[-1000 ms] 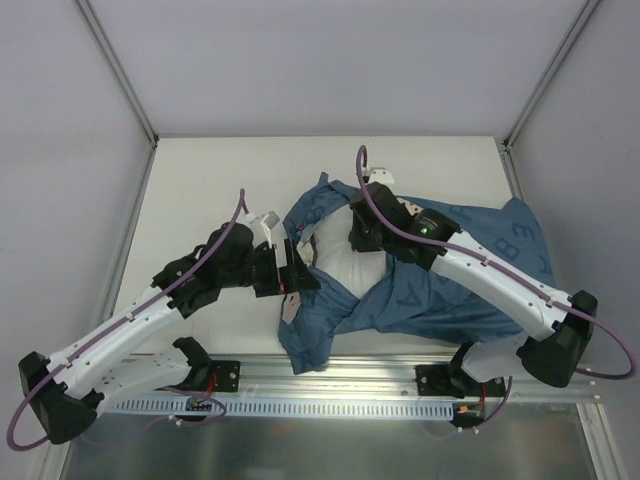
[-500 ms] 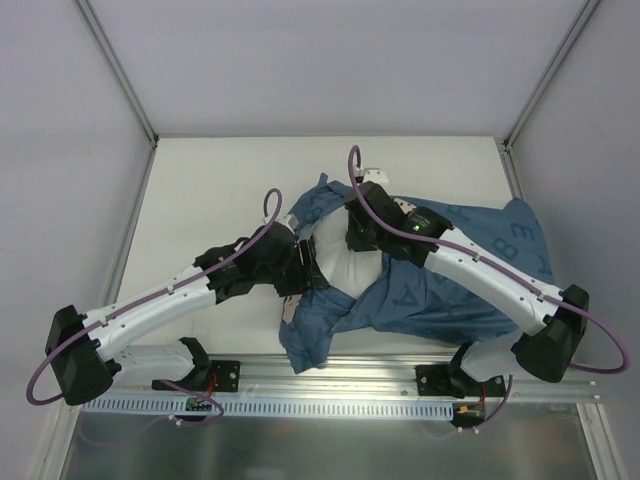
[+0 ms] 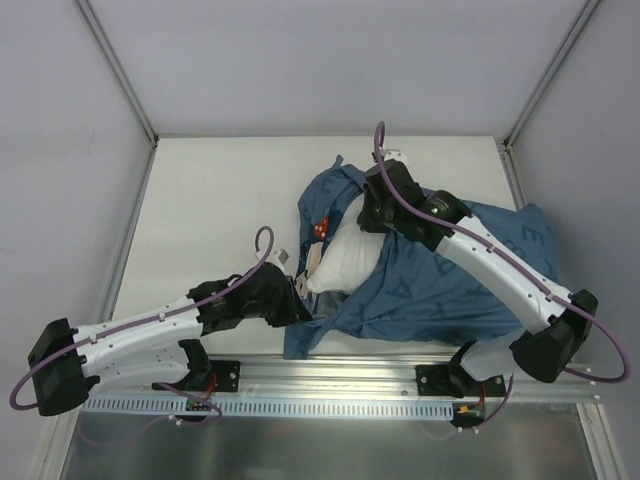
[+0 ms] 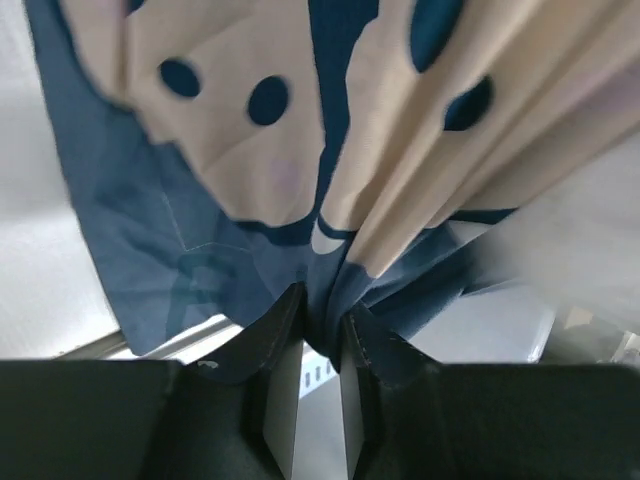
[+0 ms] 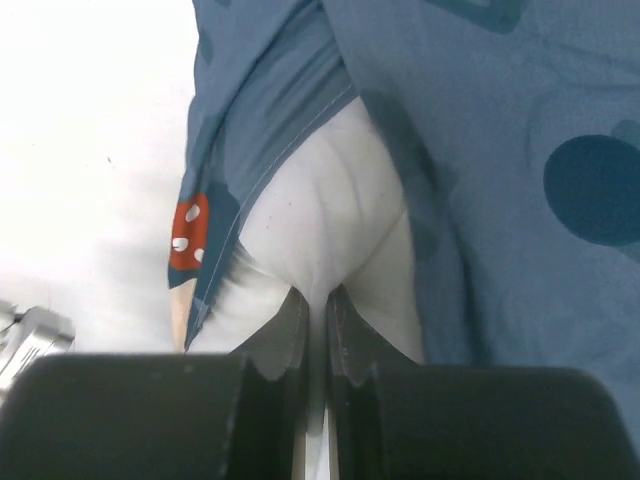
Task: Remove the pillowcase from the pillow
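The blue printed pillowcase (image 3: 450,290) lies bunched across the right half of the table, its open end facing left. The white pillow (image 3: 348,262) bulges out of that opening. My left gripper (image 3: 303,305) sits at the near-left corner of the opening, shut on a fold of the pillowcase (image 4: 200,250); blue cloth is pinched between its fingertips (image 4: 320,312). My right gripper (image 3: 368,222) reaches over the cover from the right and is shut on a pinch of the pillow (image 5: 320,220) at the far side of the opening, with the pillowcase (image 5: 500,150) draped beside it.
The cream table (image 3: 220,200) has bare surface to the left and at the back. The small grey object (image 3: 284,257) just left of the pillow is part of my left gripper. A metal rail (image 3: 330,378) runs along the near edge, and grey walls with frame posts (image 3: 118,70) enclose the sides.
The left gripper has shut on the pillowcase's edge. The right gripper, still holding the pillow, has shifted back and right. More white pillow shows.
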`<move>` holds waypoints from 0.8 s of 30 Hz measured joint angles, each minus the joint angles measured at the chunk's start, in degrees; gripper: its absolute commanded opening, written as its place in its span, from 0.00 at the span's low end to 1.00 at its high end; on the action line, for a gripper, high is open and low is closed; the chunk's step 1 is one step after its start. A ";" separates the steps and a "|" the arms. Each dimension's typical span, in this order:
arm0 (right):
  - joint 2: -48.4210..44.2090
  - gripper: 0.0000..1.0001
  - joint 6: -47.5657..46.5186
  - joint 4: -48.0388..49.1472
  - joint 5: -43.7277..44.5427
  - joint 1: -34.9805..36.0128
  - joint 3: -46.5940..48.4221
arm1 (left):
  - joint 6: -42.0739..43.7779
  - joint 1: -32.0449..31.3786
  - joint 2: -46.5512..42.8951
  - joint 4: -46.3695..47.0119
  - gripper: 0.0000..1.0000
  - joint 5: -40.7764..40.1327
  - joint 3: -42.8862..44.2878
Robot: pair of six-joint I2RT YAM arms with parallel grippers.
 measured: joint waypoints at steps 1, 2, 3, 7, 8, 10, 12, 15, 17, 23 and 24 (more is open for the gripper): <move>-0.04 0.01 0.00 -0.13 -0.04 -0.26 0.48 | -0.76 0.04 -0.07 0.13 0.06 -0.11 -1.18; -0.11 0.01 0.00 -0.39 -0.35 -0.31 0.68 | -1.36 0.09 -0.20 0.57 0.00 -0.37 -2.12; -0.13 0.01 0.02 -0.66 -0.79 -0.31 0.76 | -1.92 0.09 -0.50 1.11 0.00 -0.39 -2.78; -0.59 0.01 0.00 -0.90 -2.47 -0.52 0.79 | -4.00 0.04 -2.73 2.54 0.00 -1.66 -4.98; -0.87 0.01 -0.02 -0.87 -3.04 -0.61 0.79 | -4.42 0.07 -3.08 2.62 0.00 -2.23 -5.18; -1.60 0.01 -0.09 -0.85 -4.42 -0.74 0.79 | -5.31 0.31 -3.39 2.58 0.00 -3.65 -5.22; -2.80 0.01 -0.81 -0.72 -6.40 -0.79 0.55 | -5.35 1.97 -3.39 2.36 0.00 -4.46 -5.09; -5.46 0.01 -1.86 0.28 -8.63 -0.17 -1.49 | -4.44 6.95 -3.28 1.11 0.00 -4.04 -4.13; -7.98 0.01 -3.04 1.92 -10.03 0.92 -4.39 | -3.13 12.26 -2.95 0.44 0.10 -2.82 -2.80; -13.16 0.01 -5.16 2.29 -14.56 6.23 -13.09 | 5.86 23.63 0.13 -3.58 0.88 -0.55 3.93; -13.49 0.01 -5.22 1.70 -15.19 6.88 -14.19 | 7.19 24.11 0.59 -4.07 0.87 -0.17 5.70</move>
